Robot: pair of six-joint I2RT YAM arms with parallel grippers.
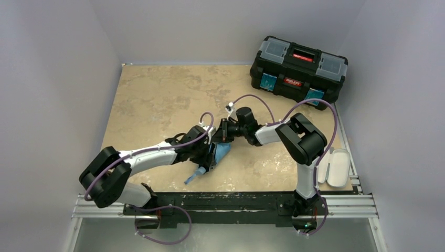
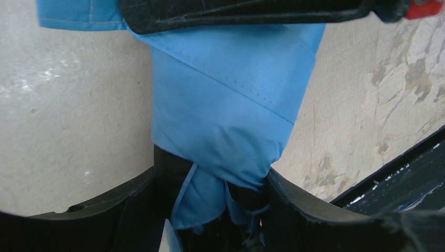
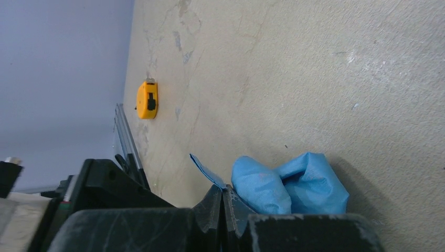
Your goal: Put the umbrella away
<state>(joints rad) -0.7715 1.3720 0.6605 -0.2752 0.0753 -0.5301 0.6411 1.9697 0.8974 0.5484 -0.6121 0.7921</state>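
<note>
The umbrella [image 1: 219, 153] lies folded on the table between my two arms, its light blue canopy bunched and its pale blue handle [image 1: 194, 176] pointing toward the near edge. My left gripper [image 2: 215, 178] straddles the canopy bundle [image 2: 225, 115], and both black fingers [image 2: 286, 197] press against the fabric. My right gripper [image 3: 223, 191] is shut, with a thin blue flap of the canopy [image 3: 207, 168] pinched between its tips. More bunched blue fabric [image 3: 288, 184] sits just beside them. In the top view the right gripper [image 1: 224, 135] meets the umbrella's far end.
A black toolbox [image 1: 299, 67] with red labels stands at the back right. A pale oblong case [image 1: 336, 167] lies at the right edge, beside the right arm. A small orange tape measure [image 3: 147, 100] sits near the metal rail at the table's edge.
</note>
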